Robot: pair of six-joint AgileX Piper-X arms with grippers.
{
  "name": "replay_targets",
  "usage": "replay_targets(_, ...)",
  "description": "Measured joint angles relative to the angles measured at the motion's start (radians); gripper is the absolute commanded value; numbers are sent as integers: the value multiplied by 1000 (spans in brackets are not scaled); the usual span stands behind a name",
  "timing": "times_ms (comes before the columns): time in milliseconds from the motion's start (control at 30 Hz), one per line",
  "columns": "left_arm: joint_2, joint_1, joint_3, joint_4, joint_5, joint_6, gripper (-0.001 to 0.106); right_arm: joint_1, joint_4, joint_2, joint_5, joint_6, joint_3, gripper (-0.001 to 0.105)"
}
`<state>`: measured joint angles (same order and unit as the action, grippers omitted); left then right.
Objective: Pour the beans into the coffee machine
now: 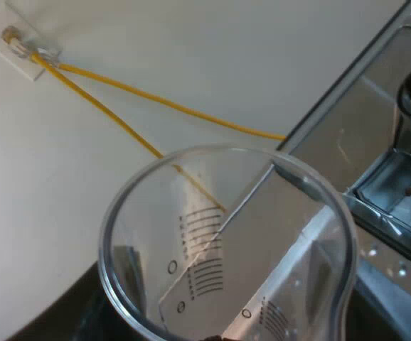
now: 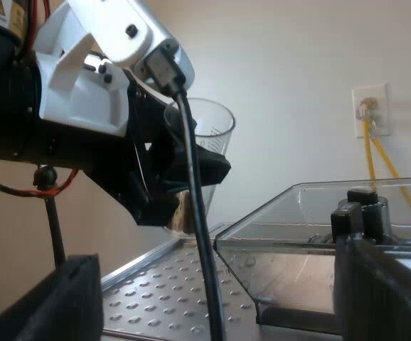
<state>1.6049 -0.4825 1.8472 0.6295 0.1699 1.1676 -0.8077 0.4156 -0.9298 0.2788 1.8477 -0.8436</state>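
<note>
Clear measuring glass (image 1: 227, 241) near the espresso machine (image 1: 348, 121)'s steel top, yellow cables (image 1: 156, 99) beyond.

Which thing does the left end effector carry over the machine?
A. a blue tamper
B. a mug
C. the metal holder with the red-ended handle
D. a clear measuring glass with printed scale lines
D: the left end effector holds a clear measuring glass, its printed scale lines showing, in the air above the dimpled top of the espresso machine.
</note>
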Motion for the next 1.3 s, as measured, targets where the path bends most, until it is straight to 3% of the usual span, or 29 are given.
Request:
replay_targets(300, 0, 0, 2, -69, 0, -75, 27, 0, 0, 0, 0, 0, 0, 69)
replay_targets(600, 0, 0, 2, -137, 0, -202, 27, 0, 0, 0, 0, 0, 0, 69)
replay_targets(900, 23, -17, 2, -170, 2, -380, 27, 0, 0, 0, 0, 0, 0, 69)
replay_targets(1067, 29, -42, 2, -192, 3, -535, 27, 0, 0, 0, 0, 0, 0, 69)
replay_targets(1300, 31, -48, 2, -225, 3, -636, 27, 0, 0, 0, 0, 0, 0, 69)
